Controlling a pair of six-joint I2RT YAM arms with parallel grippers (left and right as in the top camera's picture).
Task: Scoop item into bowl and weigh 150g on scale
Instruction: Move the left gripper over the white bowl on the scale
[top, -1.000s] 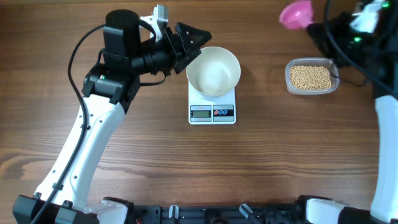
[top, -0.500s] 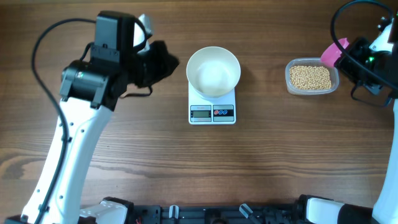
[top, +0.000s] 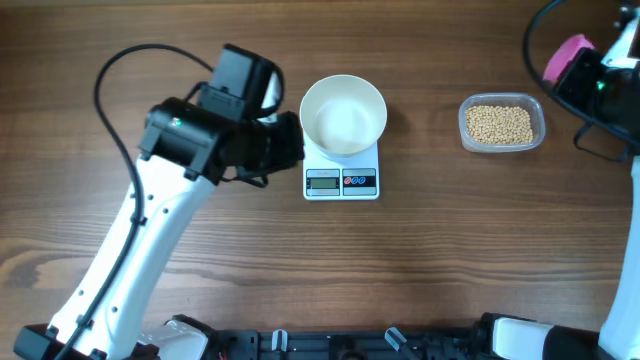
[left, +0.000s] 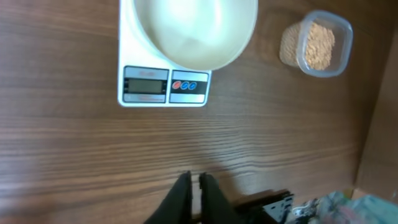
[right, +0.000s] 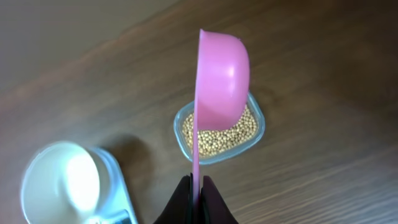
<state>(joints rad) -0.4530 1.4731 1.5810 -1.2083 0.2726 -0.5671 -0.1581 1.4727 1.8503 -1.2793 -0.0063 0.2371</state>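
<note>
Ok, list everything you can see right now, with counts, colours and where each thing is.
bowl: one, white, on the scale, looks empty
scale: one, white, table centre
beans: many, beige, in the tub
tub: one, clear, right of the scale
scoop: one, pink, in the right gripper, far right
table: one, brown wood, under everything
left gripper: one, black, nearly closed, empty, left of the scale
right gripper: one, black, shut on the scoop's handle
</note>
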